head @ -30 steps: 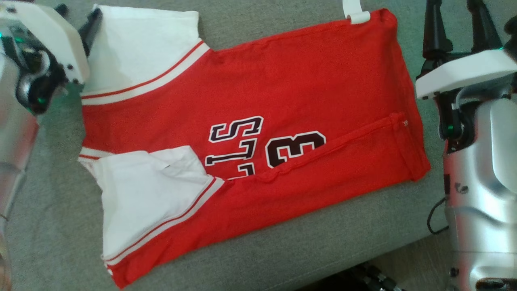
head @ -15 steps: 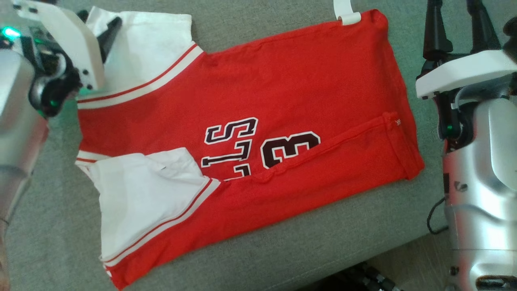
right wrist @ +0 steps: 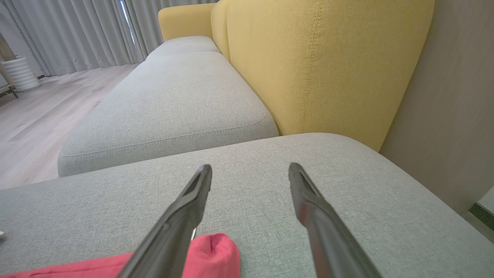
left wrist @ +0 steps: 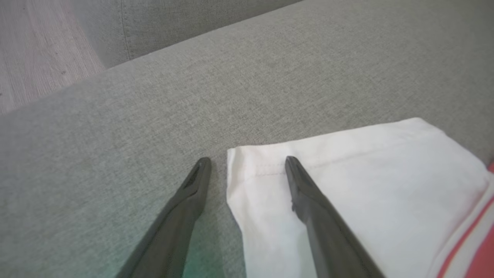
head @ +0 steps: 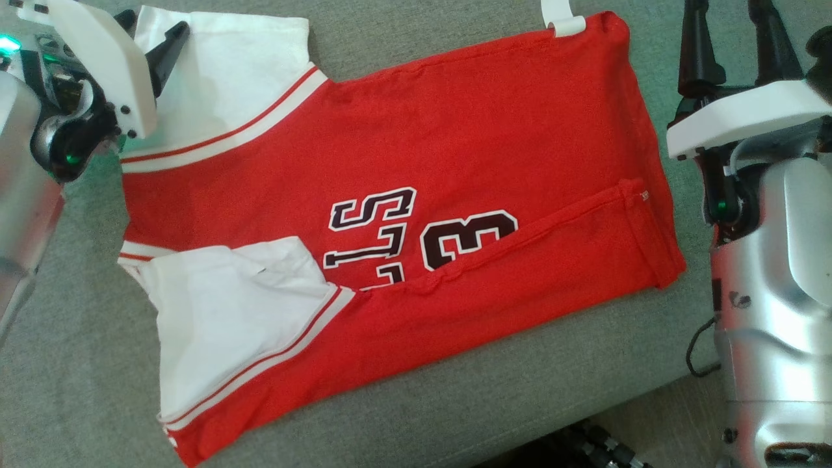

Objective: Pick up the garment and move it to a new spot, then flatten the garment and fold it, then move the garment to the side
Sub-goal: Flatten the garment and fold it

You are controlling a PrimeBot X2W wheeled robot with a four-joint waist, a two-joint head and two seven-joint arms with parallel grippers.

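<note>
Here the left gripper (left wrist: 247, 160) hangs at the garment's (head: 455, 143) far left corner, jaws spread and holding nothing. In its wrist view one finger stands over bare grey cushion (left wrist: 115, 135) and the other over the white far sleeve (left wrist: 347, 181), so the cuff's corner lies between them. That looks ready for a pinch.

The garment lies flat on the cushion with its long axis running left to right across the robot's front, collar end to the left and hem (head: 650, 162) to the right, the whole tipped a little. Its near long side lies folded up over the body. The near sleeve (head: 221, 312) is turned in, and the folded edge covers the lower part of the lettering (head: 416, 234). The far long side is not yet folded.

To the right of the hem, the right gripper (right wrist: 250, 166) is released too and empty, over bare cushion and apart from the cloth. In its wrist view the hem's far corner (right wrist: 216, 251) lies low, down by the left-hand finger and inside the gap between the two.

The coming fold probably turns on this: the far edge runs from one gripper to the other, each arm nearest its own end. The left is lined up on its corner; the right, by my reading, must come in toward the hem before it can close on anything.
</note>
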